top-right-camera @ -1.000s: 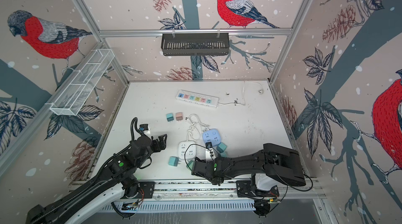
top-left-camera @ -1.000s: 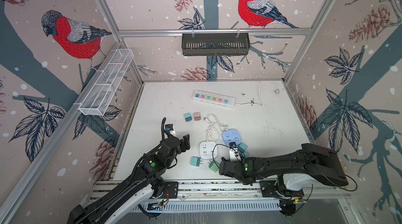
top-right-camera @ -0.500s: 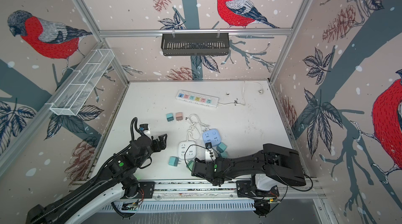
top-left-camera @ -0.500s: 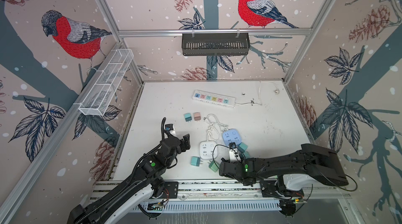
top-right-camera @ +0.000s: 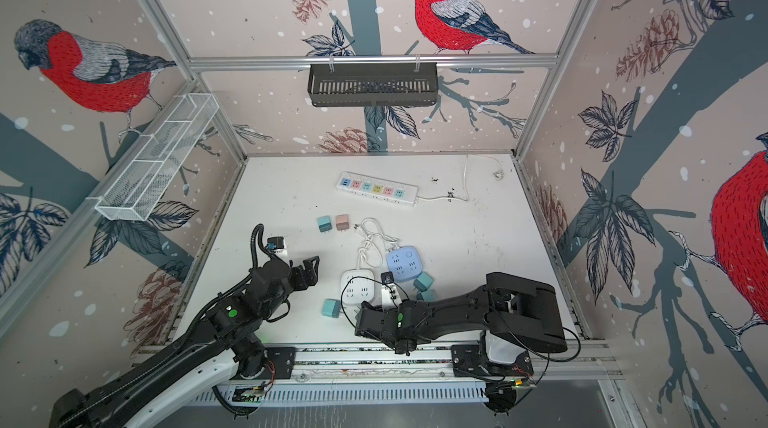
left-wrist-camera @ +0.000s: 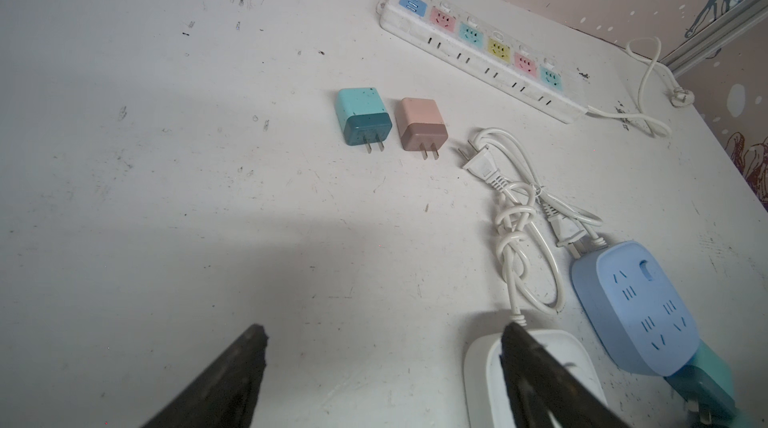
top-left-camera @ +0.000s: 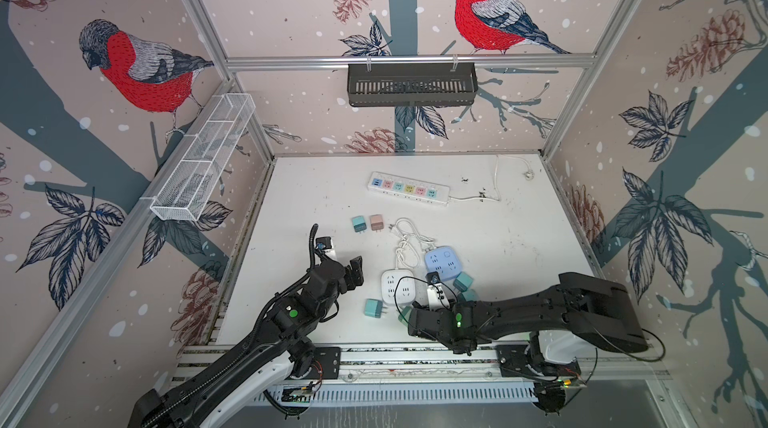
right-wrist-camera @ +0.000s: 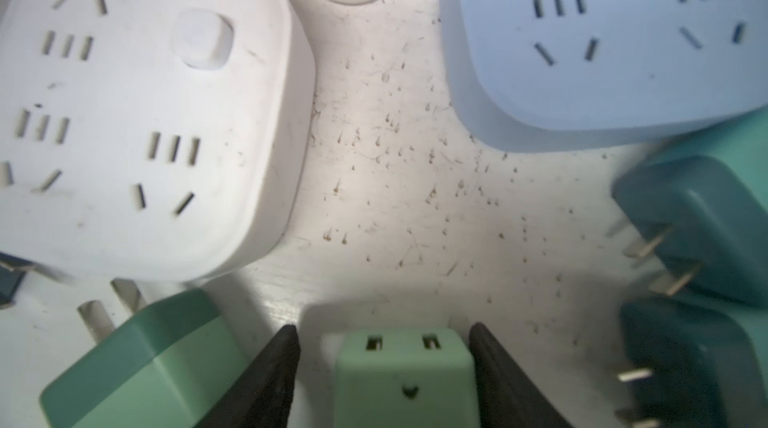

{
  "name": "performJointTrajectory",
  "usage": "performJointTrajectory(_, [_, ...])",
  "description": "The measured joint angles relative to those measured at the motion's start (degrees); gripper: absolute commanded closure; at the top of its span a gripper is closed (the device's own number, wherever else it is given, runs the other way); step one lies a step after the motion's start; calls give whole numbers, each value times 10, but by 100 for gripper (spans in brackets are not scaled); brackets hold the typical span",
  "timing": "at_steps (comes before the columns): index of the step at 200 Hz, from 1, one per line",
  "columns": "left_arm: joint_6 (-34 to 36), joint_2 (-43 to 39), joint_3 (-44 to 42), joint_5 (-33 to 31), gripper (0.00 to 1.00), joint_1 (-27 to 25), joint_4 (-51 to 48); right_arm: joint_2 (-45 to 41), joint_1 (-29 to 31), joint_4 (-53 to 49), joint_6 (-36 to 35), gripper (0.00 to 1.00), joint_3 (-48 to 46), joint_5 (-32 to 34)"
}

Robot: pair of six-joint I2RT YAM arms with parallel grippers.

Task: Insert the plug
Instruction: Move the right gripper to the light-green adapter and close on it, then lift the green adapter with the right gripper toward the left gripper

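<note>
**Pale green plug sits between the right gripper's jaws near the counter's front edge**

In both top views the black right arm [top-left-camera: 519, 309] lies low along the front edge of the white counter [top-left-camera: 519, 218]. Its tip is just in front of the white square socket block [top-left-camera: 398, 286] and the blue square socket block [top-left-camera: 444, 260]. The left gripper [top-left-camera: 356, 272] hangs near the white block, apart from it.

In the left wrist view the left gripper's jaws stand wide, with bare counter and the edge of the white block showing between them.

In the right wrist view the pale green cube plug [right-wrist-camera: 405, 376] sits between the jaws of the right gripper [right-wrist-camera: 382, 325]. The jaws are more than half open and straddle it. One of the fingers [right-wrist-camera: 498, 363] is against its side, and a strip of counter shows at the other. A second green plug [right-wrist-camera: 145, 355] lies just beside, its prongs towards the white block.
</note>
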Motion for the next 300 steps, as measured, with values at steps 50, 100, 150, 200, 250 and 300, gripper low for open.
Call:
performJointTrajectory(50, [0, 0, 0, 0, 12, 0, 0, 6, 28, -17, 7, 42, 2, 15])
performJointTrajectory(100, [0, -6, 0, -2, 12, 0, 0, 22, 33, 3, 9, 67, 4, 37])
performJointTrajectory(150, [-1, -12, 0, -4, 9, 0, -1, -47, 29, 4, 3, 77, -32, 31])
performJointTrajectory(200, [0, -19, 19, -2, 3, 0, -12, -188, -1, 31, -60, 87, -43, 95])
performJointTrajectory(250, [2, -56, 36, 20, 7, 0, 24, -279, -104, 181, -205, 96, -101, 126])
performJointTrajectory(300, [18, -88, 77, 34, 3, 0, 56, -330, -148, 333, -348, 98, -114, 171])
